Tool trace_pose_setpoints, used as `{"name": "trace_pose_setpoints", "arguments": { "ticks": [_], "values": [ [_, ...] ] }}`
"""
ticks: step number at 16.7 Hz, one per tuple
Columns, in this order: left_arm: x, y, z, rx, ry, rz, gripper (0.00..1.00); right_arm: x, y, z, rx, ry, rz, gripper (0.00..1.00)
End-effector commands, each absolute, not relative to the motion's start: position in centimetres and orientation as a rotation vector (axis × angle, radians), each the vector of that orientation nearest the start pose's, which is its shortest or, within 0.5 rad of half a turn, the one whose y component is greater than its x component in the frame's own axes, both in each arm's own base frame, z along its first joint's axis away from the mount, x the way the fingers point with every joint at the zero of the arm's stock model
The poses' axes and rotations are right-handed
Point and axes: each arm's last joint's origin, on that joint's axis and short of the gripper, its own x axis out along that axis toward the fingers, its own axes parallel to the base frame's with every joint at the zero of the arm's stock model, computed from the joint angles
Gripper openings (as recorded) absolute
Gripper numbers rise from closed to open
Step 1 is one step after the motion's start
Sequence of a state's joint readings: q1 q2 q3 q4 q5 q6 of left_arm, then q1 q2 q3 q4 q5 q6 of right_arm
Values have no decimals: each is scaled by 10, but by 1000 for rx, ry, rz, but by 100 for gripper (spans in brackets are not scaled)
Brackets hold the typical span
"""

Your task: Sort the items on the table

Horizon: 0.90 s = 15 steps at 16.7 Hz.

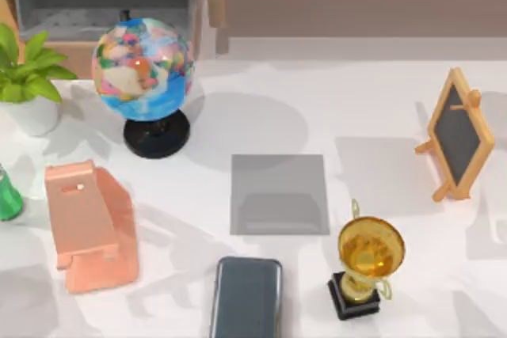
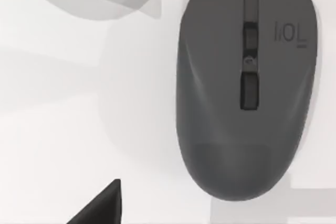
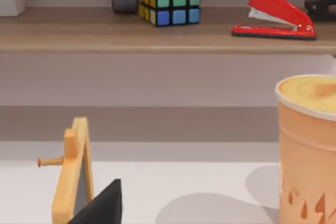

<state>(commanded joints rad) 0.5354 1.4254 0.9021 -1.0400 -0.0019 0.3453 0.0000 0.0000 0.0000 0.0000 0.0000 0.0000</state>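
Top view: smartphone (image 1: 246,297) at table (image 1: 356,116) front edge; mouse (image 2: 247,90) below left wrist; end effector states: cannot tell.

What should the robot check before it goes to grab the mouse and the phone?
1. Mouse lies flat and alone on the table below the left wrist camera: ok.
2. Phone flat at the top view's near edge, nothing on it: ok.
3. Gap between phone and trophy: ok, but narrow.
4. Grey mat bare: ok.
5. Pink stand slot free: ok.
6. Left tool open: cannot tell.
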Motion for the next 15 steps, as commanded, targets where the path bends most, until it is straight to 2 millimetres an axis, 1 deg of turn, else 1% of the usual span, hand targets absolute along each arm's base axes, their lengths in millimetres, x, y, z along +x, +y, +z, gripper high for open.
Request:
{"name": "trace_pose_setpoints", "arguments": {
  "ticks": [1,3,8,10,12,15],
  "values": [
    [198,119,188,-145,1562,152,100,106,-1,160,0,0,0,100],
    [199,120,174,-147,1564,152,100,106,-1,160,0,0,0,100],
    [202,121,124,-141,1549,157,100,106,-1,160,0,0,0,100],
    [199,120,109,-143,1555,155,100,106,-1,160,0,0,0,100],
    [198,120,102,-147,1562,153,100,106,-1,160,0,0,0,100],
    [198,120,102,-147,1562,153,100,106,-1,160,0,0,0,100]
  ]
}}
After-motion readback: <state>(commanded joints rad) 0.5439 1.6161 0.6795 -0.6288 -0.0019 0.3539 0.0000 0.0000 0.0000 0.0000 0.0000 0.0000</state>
